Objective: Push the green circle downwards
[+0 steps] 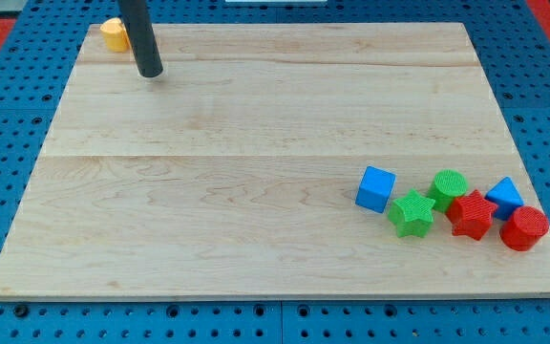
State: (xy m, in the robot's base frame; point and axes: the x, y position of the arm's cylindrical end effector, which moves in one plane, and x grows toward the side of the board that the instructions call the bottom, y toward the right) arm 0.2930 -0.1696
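The green circle (448,184) lies on the wooden board at the view's lower right, between a green star (412,213) at its lower left and a red star (470,215) just below it, which it touches. My tip (150,72) rests on the board at the view's upper left, far from the green circle and just right of a yellow block (115,34).
A blue cube (376,188) sits left of the green star. A blue triangular block (505,197) and a red cylinder (523,228) lie right of the red star, near the board's right edge (533,182). A blue pegboard surrounds the board.
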